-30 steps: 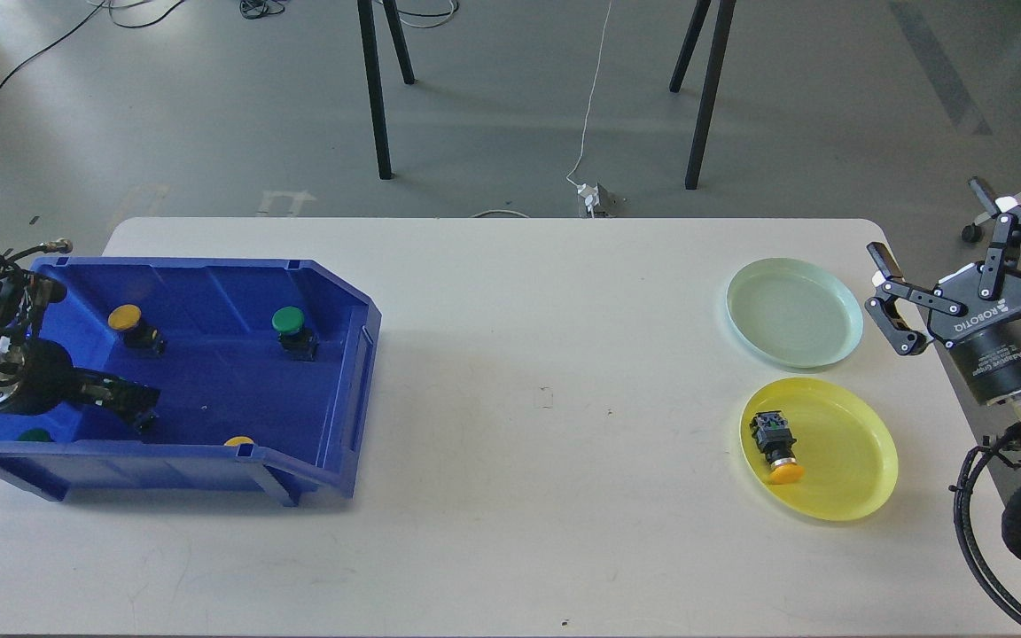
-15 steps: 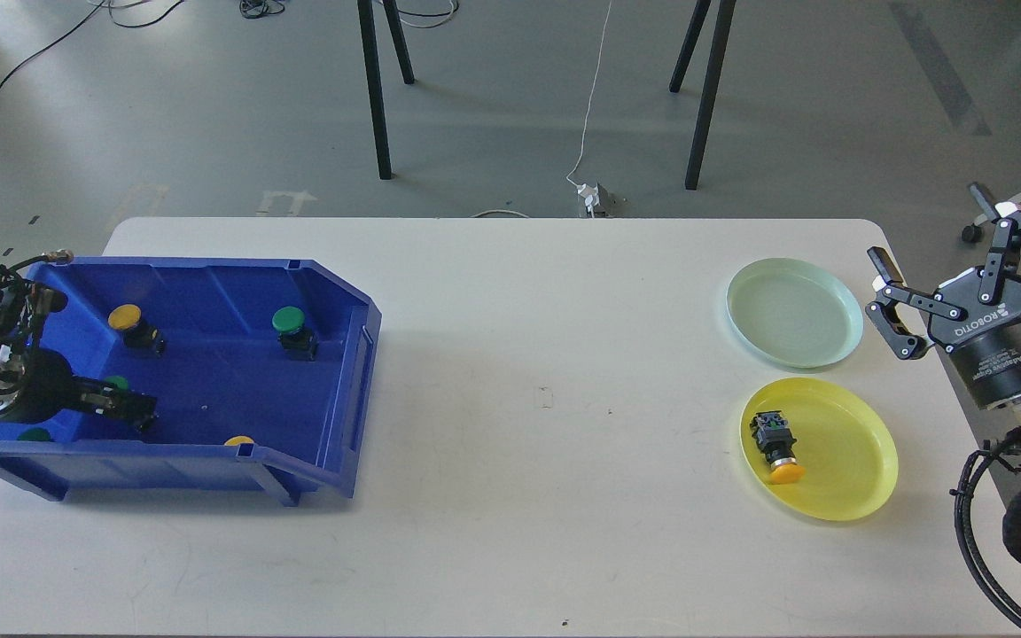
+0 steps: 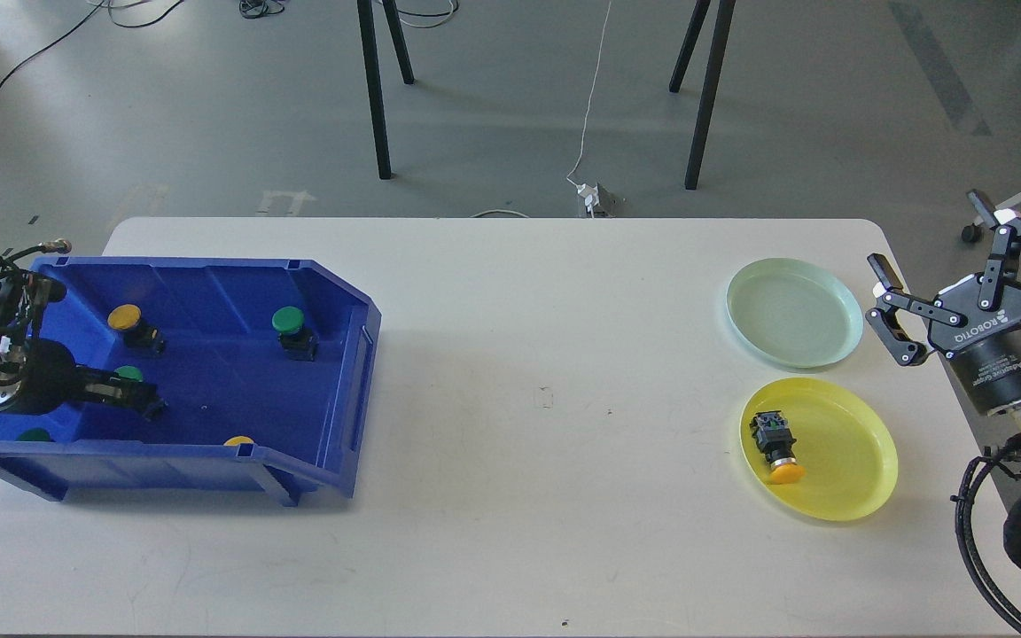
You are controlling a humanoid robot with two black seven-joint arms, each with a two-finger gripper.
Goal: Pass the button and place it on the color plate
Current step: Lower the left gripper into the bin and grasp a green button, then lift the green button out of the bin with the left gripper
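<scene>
A blue bin (image 3: 333, 390) at the table's left holds several buttons: a yellow one (image 3: 126, 317), a green one (image 3: 288, 322), and two caps half hidden by the front wall, green (image 3: 34, 434) and yellow (image 3: 238, 440). My left gripper (image 3: 140, 396) is inside the bin and looks shut on a green button (image 3: 128, 373), held just above the bin floor. A yellow plate (image 3: 856, 452) at the right holds a yellow-capped button (image 3: 777, 440) on its side. The pale green plate (image 3: 794, 312) beyond it is empty. My right gripper (image 3: 925, 232) is open and empty, just right of the green plate.
The white table (image 3: 546, 399) runs between bin and plates. Its right edge lies under my right arm. Black stand legs (image 3: 375, 89) and a white cable stand on the floor beyond the far edge.
My left gripper has moved slightly right inside the bin, and a green button now shows at its fingers. My right gripper has shifted slightly down.
</scene>
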